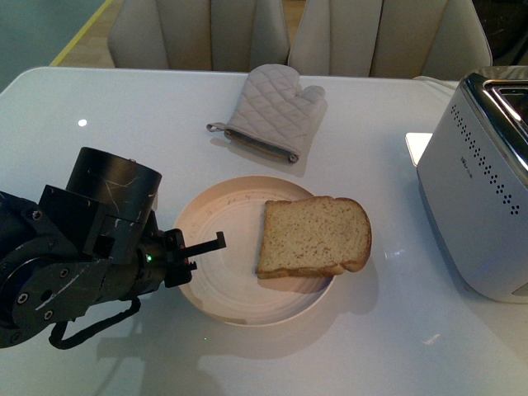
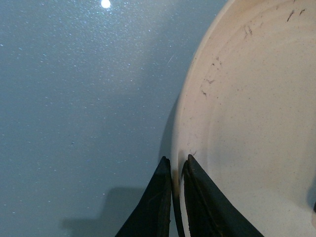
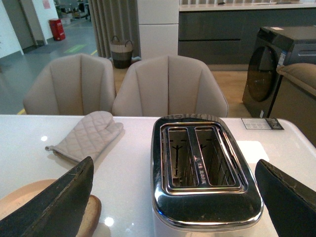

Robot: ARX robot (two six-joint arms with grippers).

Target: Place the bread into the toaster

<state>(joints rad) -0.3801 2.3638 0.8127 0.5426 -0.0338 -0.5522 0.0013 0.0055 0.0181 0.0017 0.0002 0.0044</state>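
Note:
A slice of speckled light brown bread (image 1: 313,237) lies on the right part of a cream plate (image 1: 219,272), overhanging its right rim. My left gripper (image 1: 196,252) is shut on the plate's left rim; the left wrist view shows its fingers (image 2: 153,202) pinching the rim of the plate (image 2: 247,123). The white toaster (image 1: 474,198) with a chrome top stands at the right edge. In the right wrist view the toaster (image 3: 202,197) with two empty slots is in front of my open right gripper (image 3: 177,197), and the bread's crust (image 3: 91,217) peeks beside one finger.
A grey quilted oven mitt (image 1: 272,111) lies on the white table behind the plate, also shown in the right wrist view (image 3: 89,136). Two beige chairs (image 3: 168,84) stand at the table's far side. A dark appliance (image 3: 276,64) stands beyond.

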